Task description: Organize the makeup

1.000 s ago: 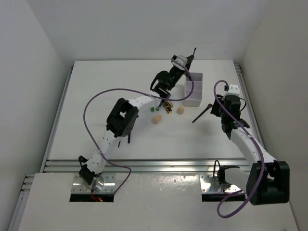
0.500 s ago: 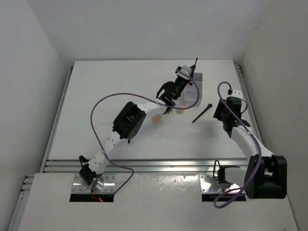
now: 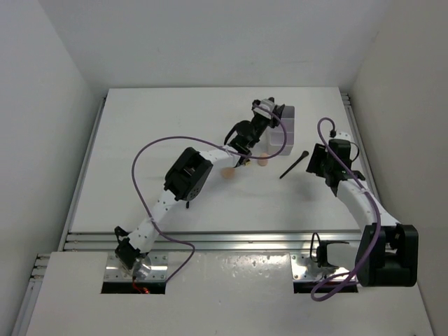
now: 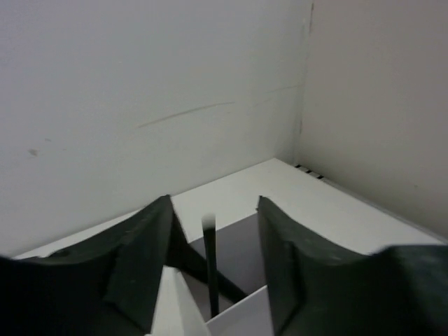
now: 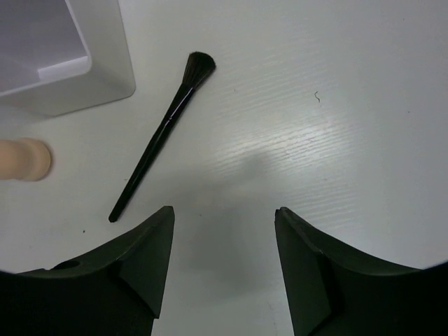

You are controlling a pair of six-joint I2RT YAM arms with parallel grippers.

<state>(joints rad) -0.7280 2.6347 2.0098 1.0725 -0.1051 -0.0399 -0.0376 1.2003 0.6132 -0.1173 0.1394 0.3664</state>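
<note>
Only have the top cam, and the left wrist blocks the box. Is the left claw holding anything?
Observer: No, the left claw is open. A thin black stick stands between its fingers and touches neither.
Operator: Is the stick in the box?
Observer: Yes, its lower end drops behind the box wall into a compartment. I can't tell which one.
Operator: Right side?
Observer: The right claw is open and empty over bare table. The brush lies flat, left of the gap between its fingers.
</note>
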